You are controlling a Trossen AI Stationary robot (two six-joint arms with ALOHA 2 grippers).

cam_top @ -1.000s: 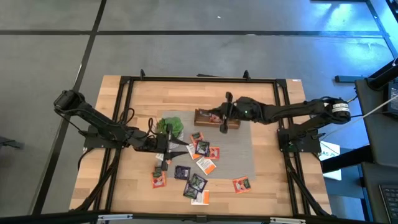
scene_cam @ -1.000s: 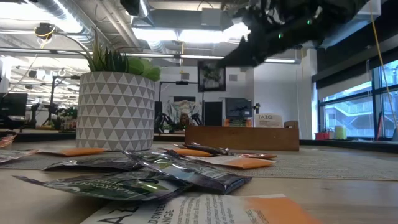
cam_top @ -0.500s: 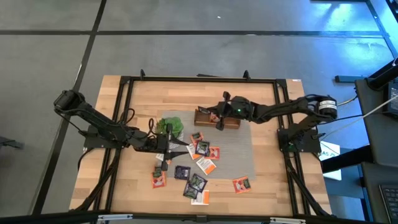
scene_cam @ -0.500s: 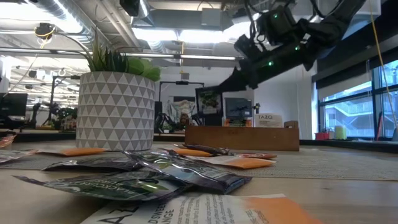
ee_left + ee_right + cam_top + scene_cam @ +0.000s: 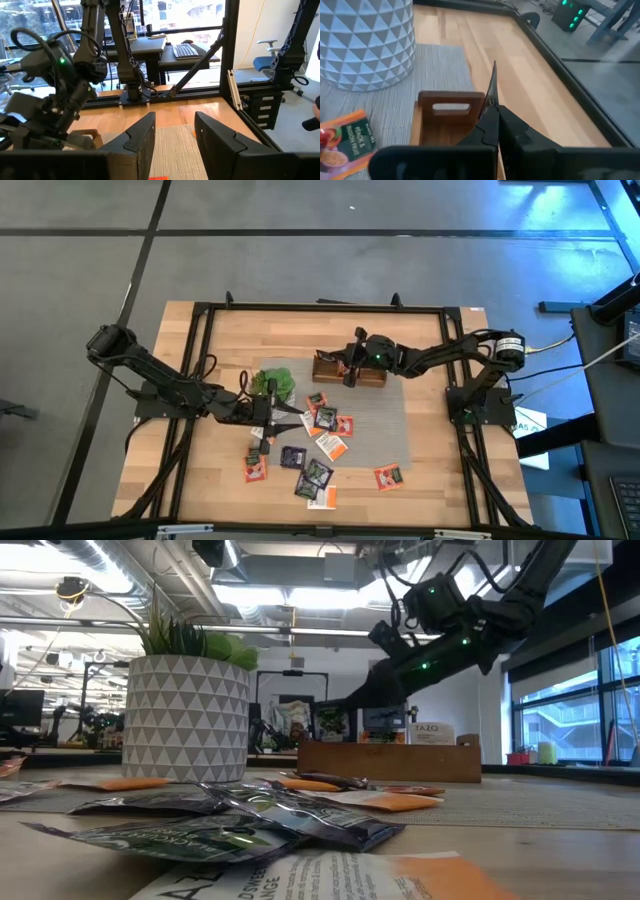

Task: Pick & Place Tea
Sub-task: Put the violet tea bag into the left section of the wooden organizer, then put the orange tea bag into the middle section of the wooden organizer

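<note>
The right end effector (image 5: 349, 376) is pinching a tea sachet (image 5: 491, 90) edge-on above the wooden box (image 5: 348, 370). The left end effector (image 5: 268, 418) is hovering, spread, over loose sachets (image 5: 318, 442) on the desk (image 5: 420, 335).

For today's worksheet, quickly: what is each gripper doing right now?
Left gripper: open, empty, above the mat.
Right gripper: shut on a tea sachet held edge-on over the wooden box.
</note>
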